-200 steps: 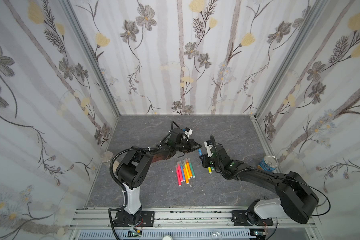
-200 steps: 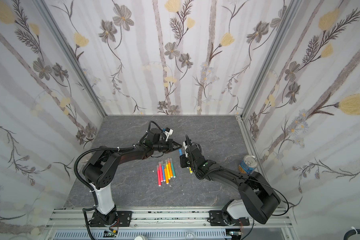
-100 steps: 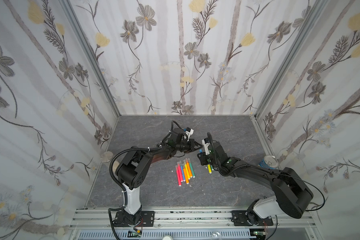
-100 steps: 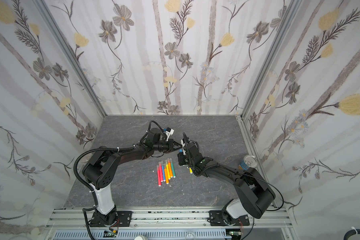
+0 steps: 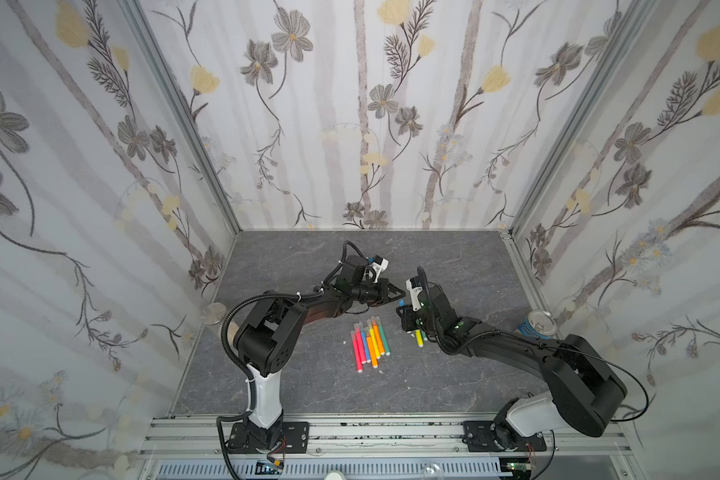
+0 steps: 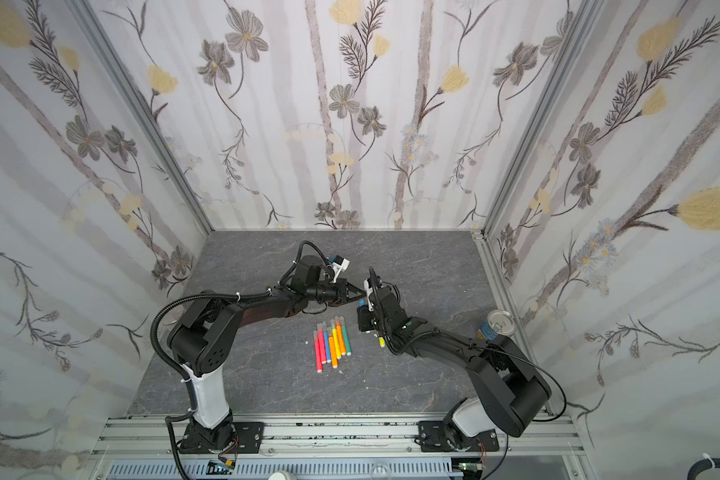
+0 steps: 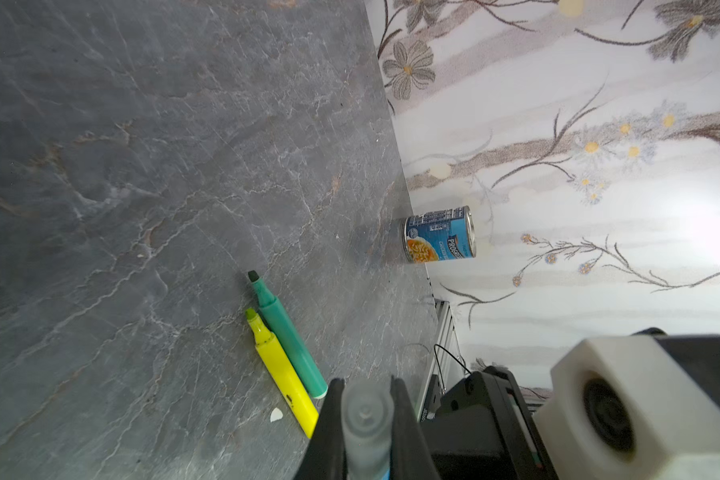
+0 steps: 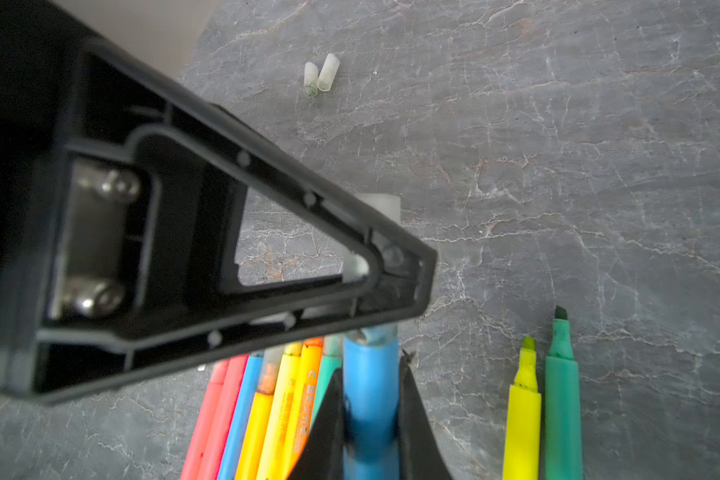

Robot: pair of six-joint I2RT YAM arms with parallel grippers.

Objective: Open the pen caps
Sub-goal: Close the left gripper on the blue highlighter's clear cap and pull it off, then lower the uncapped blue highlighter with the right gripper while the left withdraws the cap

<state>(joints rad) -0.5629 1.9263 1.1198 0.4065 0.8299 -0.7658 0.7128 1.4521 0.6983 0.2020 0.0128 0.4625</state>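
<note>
Since a cap only pops off a braced barrel, you're pinching the pen cap [image 7: 366,419] in the left gripper [image 5: 400,294] and clamping the blue pen [image 8: 371,424] in the right gripper [image 8: 371,374], meeting mid-frame in a top view, just upper right of the pen row [image 5: 376,345].

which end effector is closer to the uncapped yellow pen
Right. The right end effector, gripping a blue pen, is just beside the yellow pen; the left end effector is farther back, beyond the right one.
</note>
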